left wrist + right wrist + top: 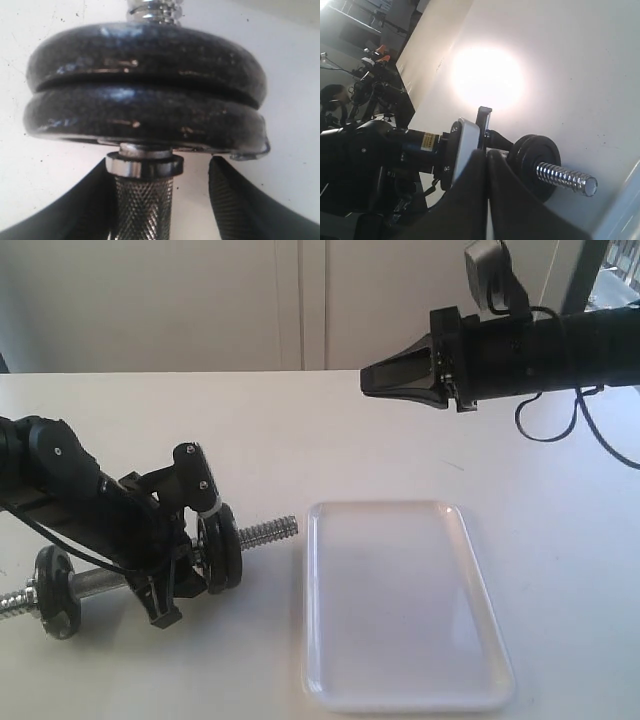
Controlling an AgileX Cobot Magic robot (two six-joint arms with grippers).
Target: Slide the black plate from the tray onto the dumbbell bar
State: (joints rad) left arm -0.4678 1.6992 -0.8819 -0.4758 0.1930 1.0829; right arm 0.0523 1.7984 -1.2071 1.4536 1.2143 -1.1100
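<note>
Fingers of the left end effector stand apart astride the knurled chrome dumbbell bar. The matte black plate sits on it against a matching disc, near the glossy white tray. The right end effector is pinched together, empty.

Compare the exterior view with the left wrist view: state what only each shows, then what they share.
Exterior only: the glossy white rectangular plastic tray, the right gripper, and a third, lone black disc. Left wrist only: the chrome collar. Both: two black cast-iron discs on the chrome dumbbell bar.
</note>
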